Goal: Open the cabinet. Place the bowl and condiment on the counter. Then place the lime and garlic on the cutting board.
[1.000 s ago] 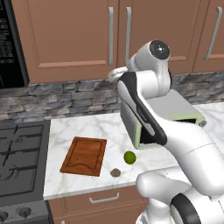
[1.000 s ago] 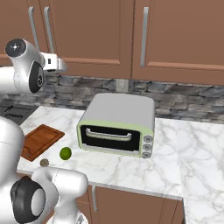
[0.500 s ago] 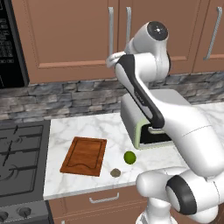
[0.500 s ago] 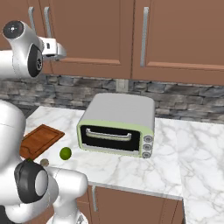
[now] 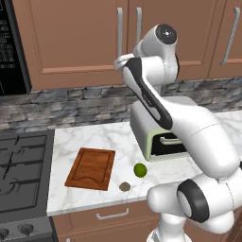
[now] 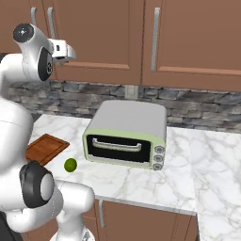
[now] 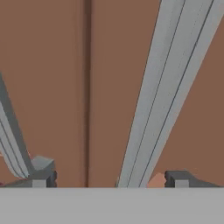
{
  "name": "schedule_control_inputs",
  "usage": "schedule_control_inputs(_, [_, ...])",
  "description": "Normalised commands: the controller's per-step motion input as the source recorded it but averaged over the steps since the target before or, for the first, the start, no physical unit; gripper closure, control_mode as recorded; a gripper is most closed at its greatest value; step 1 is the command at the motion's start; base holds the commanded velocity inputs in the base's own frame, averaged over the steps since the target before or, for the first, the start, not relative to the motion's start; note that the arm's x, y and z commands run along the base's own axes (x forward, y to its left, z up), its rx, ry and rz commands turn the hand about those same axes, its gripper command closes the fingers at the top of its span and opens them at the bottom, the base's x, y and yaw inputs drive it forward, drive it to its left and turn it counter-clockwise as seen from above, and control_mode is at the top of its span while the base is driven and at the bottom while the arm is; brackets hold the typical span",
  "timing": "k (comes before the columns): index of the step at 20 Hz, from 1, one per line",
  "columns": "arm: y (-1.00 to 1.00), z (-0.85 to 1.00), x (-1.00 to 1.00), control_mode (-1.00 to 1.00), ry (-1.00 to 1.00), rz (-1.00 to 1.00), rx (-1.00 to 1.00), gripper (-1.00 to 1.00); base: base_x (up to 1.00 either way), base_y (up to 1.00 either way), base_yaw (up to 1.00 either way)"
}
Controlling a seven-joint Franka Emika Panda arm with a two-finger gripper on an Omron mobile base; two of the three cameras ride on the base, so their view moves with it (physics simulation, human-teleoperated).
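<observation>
Facing closed cabinet (image 5: 94,42), open pincer (image 7: 109,177)

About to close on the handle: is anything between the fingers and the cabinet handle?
Nothing visible. In the hand view the gripper is open against the closed cabinet, and the right door's handle runs down between the fingers.

The lime (image 5: 140,170) and garlic (image 5: 125,186) lie on the counter (image 5: 90,137) (beside the cutting board (image 5: 91,168)).

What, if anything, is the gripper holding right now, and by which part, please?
Nothing is held. The gripper is open, its fingertips either side of the cabinet door's bar handle without closing on it.
</observation>
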Motion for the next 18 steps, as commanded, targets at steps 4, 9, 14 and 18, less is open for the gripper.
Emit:
schedule_control_inputs(4, [0.0,0.04,0.64,-1.0,0.0,-0.05,0.0,-1.0,0.0,0.0,0.0])
schedule_control_inputs(9, [0.0,0.0,0.49,-1.0,0.0,-0.03,0.0,-1.0,0.0,0.0,0.0])
schedule_control_inputs(14, [-0.06,-0.04,0.48,-1.0,-0.01,-0.05,0.0,-1.0,0.0,0.0,0.0])
schedule_control_inputs(18, [-0.31,-0.13,0.03,-1.0,-0.18,-0.01,0.0,1.0,0.0,0.0,0.0])
